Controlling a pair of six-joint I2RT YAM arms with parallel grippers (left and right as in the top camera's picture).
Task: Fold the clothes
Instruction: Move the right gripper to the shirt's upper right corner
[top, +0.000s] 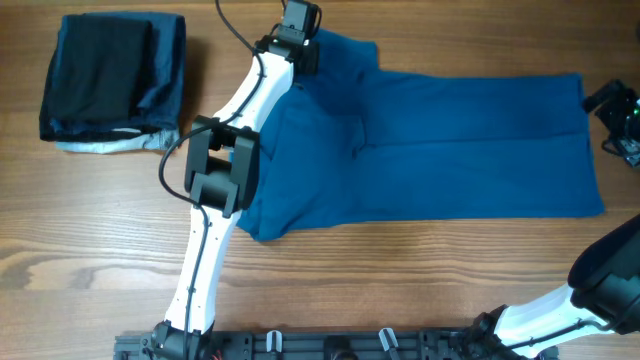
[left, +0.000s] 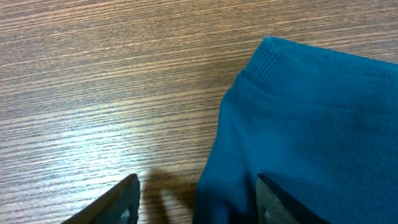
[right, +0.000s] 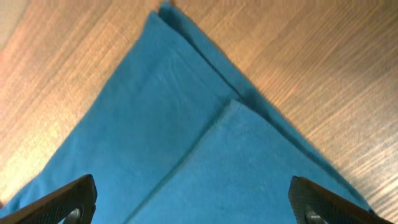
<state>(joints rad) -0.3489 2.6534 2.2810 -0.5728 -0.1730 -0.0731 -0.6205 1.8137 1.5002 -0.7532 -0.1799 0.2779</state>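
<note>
Left gripper, jaws apart, straddles the shirt's sleeve edge. Right gripper, likewise spread, hangs over the hem. A shallow pinch could slip, bunching fabric.

No word, label, brand mark or number can be read in any of the three views. The medium-blue soft-fabric polo shirt, the folded dark navy garments with a pale edge and the brown wood-grain table carry no legible print, and if the white and black robot arms bear any marking, it is too small to read.
</note>
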